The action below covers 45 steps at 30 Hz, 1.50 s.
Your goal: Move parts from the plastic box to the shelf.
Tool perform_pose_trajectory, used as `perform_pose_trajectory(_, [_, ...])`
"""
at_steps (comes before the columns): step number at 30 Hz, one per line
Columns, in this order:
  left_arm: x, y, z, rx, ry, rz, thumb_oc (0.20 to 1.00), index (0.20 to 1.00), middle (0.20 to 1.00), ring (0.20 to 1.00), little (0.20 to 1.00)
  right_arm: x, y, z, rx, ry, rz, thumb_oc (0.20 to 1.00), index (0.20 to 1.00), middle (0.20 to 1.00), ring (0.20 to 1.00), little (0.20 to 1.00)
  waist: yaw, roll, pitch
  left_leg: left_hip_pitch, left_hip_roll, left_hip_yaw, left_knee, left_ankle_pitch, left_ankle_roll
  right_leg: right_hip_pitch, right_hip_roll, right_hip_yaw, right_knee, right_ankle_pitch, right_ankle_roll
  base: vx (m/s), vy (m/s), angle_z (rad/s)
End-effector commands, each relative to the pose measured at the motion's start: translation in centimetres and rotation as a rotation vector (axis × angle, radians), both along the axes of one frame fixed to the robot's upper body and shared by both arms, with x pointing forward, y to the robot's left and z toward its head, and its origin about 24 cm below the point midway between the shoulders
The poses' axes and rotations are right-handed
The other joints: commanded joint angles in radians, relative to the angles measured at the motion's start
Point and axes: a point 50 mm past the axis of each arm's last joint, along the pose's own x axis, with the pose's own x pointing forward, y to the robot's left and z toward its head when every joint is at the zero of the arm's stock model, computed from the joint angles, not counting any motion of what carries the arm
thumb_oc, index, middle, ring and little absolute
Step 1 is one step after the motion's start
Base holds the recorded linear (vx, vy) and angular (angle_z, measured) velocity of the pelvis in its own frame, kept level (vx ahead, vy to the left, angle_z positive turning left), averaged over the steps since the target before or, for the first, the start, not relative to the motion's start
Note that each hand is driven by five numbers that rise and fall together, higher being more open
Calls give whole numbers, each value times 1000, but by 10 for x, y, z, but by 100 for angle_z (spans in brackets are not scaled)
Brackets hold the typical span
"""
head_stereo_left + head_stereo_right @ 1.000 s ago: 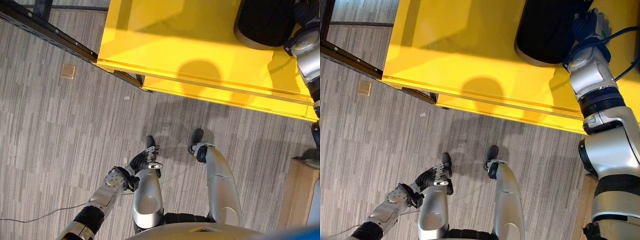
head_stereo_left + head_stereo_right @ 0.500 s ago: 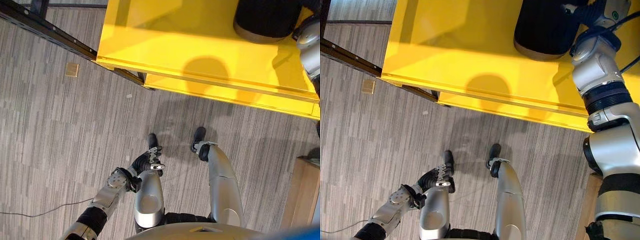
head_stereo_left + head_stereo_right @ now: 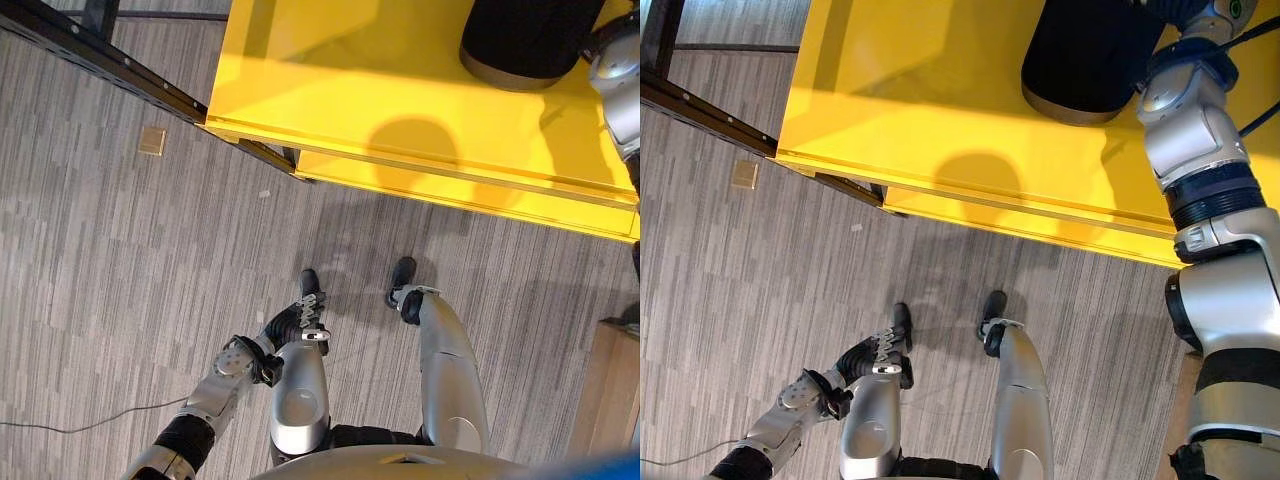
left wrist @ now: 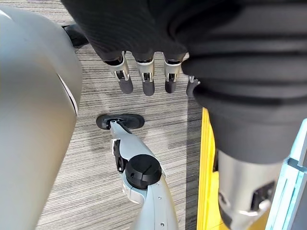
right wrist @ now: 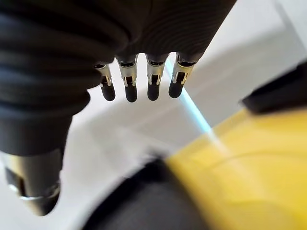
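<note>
Yellow shelf (image 3: 400,90) spans the upper part of the head views, above grey wood-pattern floor (image 3: 120,260). One dark round part (image 3: 1087,55), black with a grey lower rim, stands on the shelf surface near its right end; what kind of part it is cannot be told. The plastic box is not identifiable in these views. Right hand (image 5: 139,76): arm reaches up over the shelf just beside the dark part; in its wrist view the fingers (image 5: 152,85) hang straight and relaxed, gripping nothing, with the yellow shelf and a dark shape beyond them. Left hand (image 3: 297,320): low by the robot's side over the floor, well apart from the shelf; in its wrist view (image 4: 144,72) the fingers extend loosely, holding nothing. A small tan square (image 3: 152,141) lies on the floor left of the shelf.
</note>
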Motion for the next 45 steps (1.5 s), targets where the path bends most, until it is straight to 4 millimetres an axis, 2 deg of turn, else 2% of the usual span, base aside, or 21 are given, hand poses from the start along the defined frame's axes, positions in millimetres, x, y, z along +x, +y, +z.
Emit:
perform_pose_trajectory(1, [-26, -14, -11, -25, 15, -33, 1000, 1000, 1000, 1000, 1000, -18, 7, 14, 31, -203, 116, 1000, 1000, 1000, 1000, 1000, -35, 8, -13, 33, 121, -57, 64, 97, 11, 65, -52, 97, 9, -13, 172, 0, 142, 1])
perform_pose_trajectory(7, [-27, -25, -13, -63, -1, 4, 1000, 1000, 1000, 1000, 1000, -32, 34, -11, 18, -265, 296, 1000, 1000, 1000, 1000, 1000, -70, 11, -13, 77, 110, -37, 48, 87, 17, 114, -48, 114, -49, 7, 182, -21, 139, -9])
perform_pose_trajectory(8, [-28, -28, -14, -81, -3, 30, 1000, 1000, 1000, 1000, 1000, -38, 42, -28, 25, -254, 358, 1000, 1000, 1000, 1000, 1000, -85, 11, -13, 82, 114, -23, 39, 102, 24, 123, -44, 115, -80, 39, 174, -87, 202, -8])
perform_pose_trajectory(9, [-28, -30, -14, -91, -1, 44, 1000, 1000, 1000, 1000, 1000, -41, 45, -39, 34, -239, 394, 1000, 1000, 1000, 1000, 1000, -95, 9, -14, 93, 112, -15, 33, 101, 24, 134, -44, 120, -96, 46, 177, -88, 197, -8])
perform_pose_trajectory(11, [-29, -34, -15, -95, -5, 57, 1000, 1000, 1000, 1000, 1000, -46, 53, -64, 83, -205, 463, 1000, 1000, 1000, 1000, 1000, -116, 3, -21, 109, 108, 2, 22, 93, 27, 153, -44, 132, -133, 63, 182, -24, 185, -12])
perform_pose_trajectory(13, [-28, -37, -14, -123, -11, 102, 1000, 1000, 1000, 1000, 1000, -57, 57, -100, 126, -142, 536, 1000, 1000, 1000, 1000, 1000, -151, -5, -34, 136, 100, 30, 9, 76, 31, 179, -43, 148, -180, 85, 190, -26, 259, -13])
perform_pose_trajectory(14, [-27, -39, -13, -137, -13, 122, 1000, 1000, 1000, 1000, 1000, -63, 61, -112, 103, -120, 563, 1000, 1000, 1000, 1000, 1000, -165, -6, -38, 150, 96, 39, 6, 66, 32, 195, -43, 155, -201, 95, 194, -34, 250, -18])
perform_pose_trajectory(17, [-24, -47, -11, -163, -21, 158, 1000, 1000, 1000, 1000, 1000, -84, 77, -130, -42, -133, 589, 1000, 1000, 1000, 1000, 1000, -196, -10, -51, 182, 83, 65, -2, 42, 40, 236, -46, 169, -254, 119, 206, -34, 177, -32])
perform_pose_trajectory(20, [-22, -51, -9, -174, -20, 176, 1000, 1000, 1000, 1000, 1000, -96, 95, -129, -238, -135, 671, 1000, 1000, 1000, 1000, 1000, -204, -8, -65, 208, 72, 78, -14, 28, 42, 276, -48, 170, -304, 136, 216, -29, 98, -18])
perform_pose_trajectory(21, [-22, -51, -9, -174, -20, 176, 1000, 1000, 1000, 1000, 1000, -96, 95, -129, -238, -135, 671, 1000, 1000, 1000, 1000, 1000, -204, -8, -65, 208, 72, 78, -14, 28, 42, 276, -48, 170, -304, 136, 216, -37, 71, -7])
perform_pose_trajectory(22, [-23, -52, -10, -170, -15, 174, 1000, 1000, 1000, 1000, 1000, -106, 112, -126, -419, -162, 735, 1000, 1000, 1000, 1000, 1000, -197, -7, -80, 226, 63, 84, -27, 17, 43, 311, -52, 164, -345, 150, 225, -32, 44, 1])
perform_pose_trajectory(25, [-25, -50, -12, -157, -4, 169, 1000, 1000, 1000, 1000, 1000, -114, 126, -120, -502, -171, 833, 1000, 1000, 1000, 1000, 1000, -183, -8, -93, 244, 54, 89, -41, 3, 44, 351, -59, 151, -386, 166, 238, -39, 15, 1])
perform_pose_trajectory(29, [-29, -46, -14, -147, 9, 162, 1000, 1000, 1000, 1000, 1000, -111, 138, -112, -477, -118, 953, 1000, 1000, 1000, 1000, 1000, -156, -8, -104, 265, 46, 92, -59, -9, 46, 391, -66, 139, -427, 185, 250, -35, -11, 5])
perform_pose_trajectory(35, [-29, -48, -13, -128, 7, 118, 1000, 1000, 1000, 1000, 1000, -93, 154, -103, -344, 10, 1007, 1000, 1000, 1000, 1000, 1000, -122, -9, -119, 285, 37, 86, -88, -15, 47, 434, -70, 117, -462, 196, 257, -29, -15, 11])
perform_pose_trajectory(37, [-27, -52, -6, -122, -32, 49, 1000, 1000, 1000, 1000, 1000, -85, 162, -104, -311, 63, 1041, 1000, 1000, 1000, 1000, 1000, -110, -7, -126, 290, 39, 88, -94, -10, 47, 450, -69, 107, -469, 196, 255, -14, -15, 7])
perform_pose_trajectory(39, [-24, -57, 2, -115, -51, -16, 1000, 1000, 1000, 1000, 1000, -85, 166, -103, -321, 78, 1078, 1000, 1000, 1000, 1000, 1000, -103, -4, -128, 298, 36, 88, -100, -10, 49, 461, -69, 97, -474, 195, 255, -13, 10, 10])
perform_pose_trajectory(41, [-25, -61, 14, -59, -161, -125, 1000, 1000, 1000, 1000, 1000, -89, 169, -103, -356, 95, 1135, 1000, 1000, 1000, 1000, 1000, -101, -1, -136, 296, 37, 88, -102, -3, 47, 465, -69, 93, -485, 203, 254, -16, 67, 15])
perform_pose_trajectory(42, [-24, -59, 28, -59, -231, -163, 1000, 1000, 1000, 1000, 1000, -95, 167, -106, -360, 117, 1176, 1000, 1000, 1000, 1000, 1000, -106, 8, -141, 300, 34, 92, -104, 4, 47, 470, -74, 90, -489, 207, 256, -9, 115, 9])
perform_pose_trajectory(43, [-23, -58, 33, -59, -252, -171, 1000, 1000, 1000, 1000, 1000, -97, 166, -107, -353, 127, 1185, 1000, 1000, 1000, 1000, 1000, -108, 11, -142, 301, 34, 92, -104, 6, 48, 471, -76, 90, -489, 208, 256, 3, 169, 2])
perform_pose_trajectory(45, [-18, -48, 59, -110, -330, -170, 1000, 1000, 1000, 1000, 1000, -103, 156, -120, -325, 227, 1201, 1000, 1000, 1000, 1000, 1000, -120, 24, -151, 304, 29, 95, -99, 5, 51, 475, -85, 91, -487, 210, 258, 25, 136, -1])
